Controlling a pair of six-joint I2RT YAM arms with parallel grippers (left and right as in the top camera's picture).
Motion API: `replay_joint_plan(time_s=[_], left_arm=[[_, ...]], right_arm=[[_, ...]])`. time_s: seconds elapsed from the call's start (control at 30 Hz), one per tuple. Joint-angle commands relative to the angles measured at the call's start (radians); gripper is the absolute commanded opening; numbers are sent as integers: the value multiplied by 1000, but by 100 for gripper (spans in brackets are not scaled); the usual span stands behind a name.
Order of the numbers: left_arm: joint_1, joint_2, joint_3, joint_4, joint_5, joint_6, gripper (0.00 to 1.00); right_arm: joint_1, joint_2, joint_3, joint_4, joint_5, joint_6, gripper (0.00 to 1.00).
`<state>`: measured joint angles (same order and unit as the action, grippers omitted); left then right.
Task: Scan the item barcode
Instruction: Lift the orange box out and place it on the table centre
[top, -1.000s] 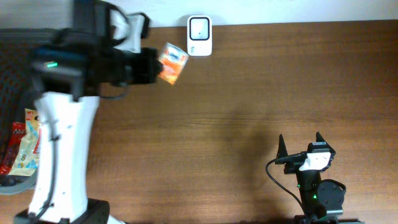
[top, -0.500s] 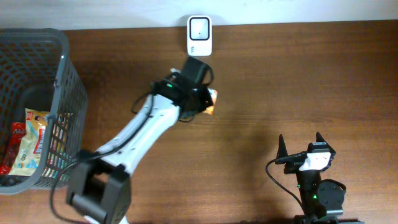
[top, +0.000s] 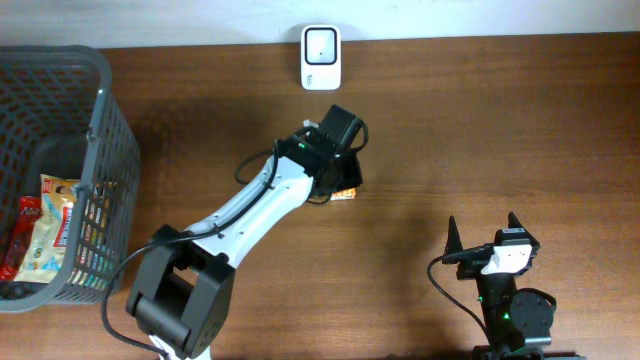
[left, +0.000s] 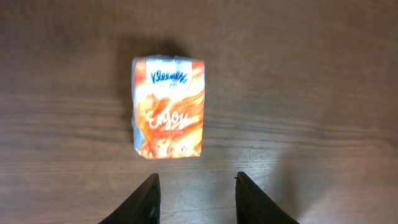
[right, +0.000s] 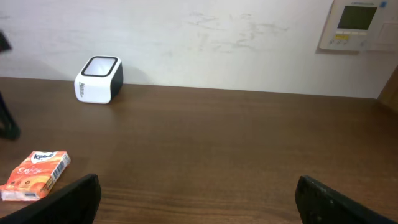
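One orange plastic-wrapped Kleenex tissue pack (left: 167, 107) lies on the brown wooden table (top: 500, 120), near the white box-shaped scanner (top: 321, 44). Left gripper (left: 195, 186) hovers above it, jaws partly spread, empty; right gripper (top: 482, 225) gapes empty, farther from the scanner. Probably light, squashy, slick: pinch its long edges.

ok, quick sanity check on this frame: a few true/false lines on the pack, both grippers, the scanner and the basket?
1. The Kleenex pack lies flat on the table, clear of the left gripper, which is open. True.
2. The right gripper is holding the pack. False: it is open and empty, well away from the pack.
3. The scanner stands at the table's far edge by the wall. True.
4. The basket is empty. False: snack packets lie in it.
5. The pack sits on top of the scanner. False: it lies on the wood, apart from it.
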<state>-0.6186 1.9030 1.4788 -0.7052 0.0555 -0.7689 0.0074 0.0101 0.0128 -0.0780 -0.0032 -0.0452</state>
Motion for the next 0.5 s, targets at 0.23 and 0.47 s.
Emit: replay_joint_plan(time_s=[0.23,0.47], left_arm=[[161,-165,618,-562,-215,464,75],[535,-270,794,-748,-317,464,95]], right_arm=[[5,-6,-7,-3,8,4,99],[6,-6,-7,-3,8,4,99]])
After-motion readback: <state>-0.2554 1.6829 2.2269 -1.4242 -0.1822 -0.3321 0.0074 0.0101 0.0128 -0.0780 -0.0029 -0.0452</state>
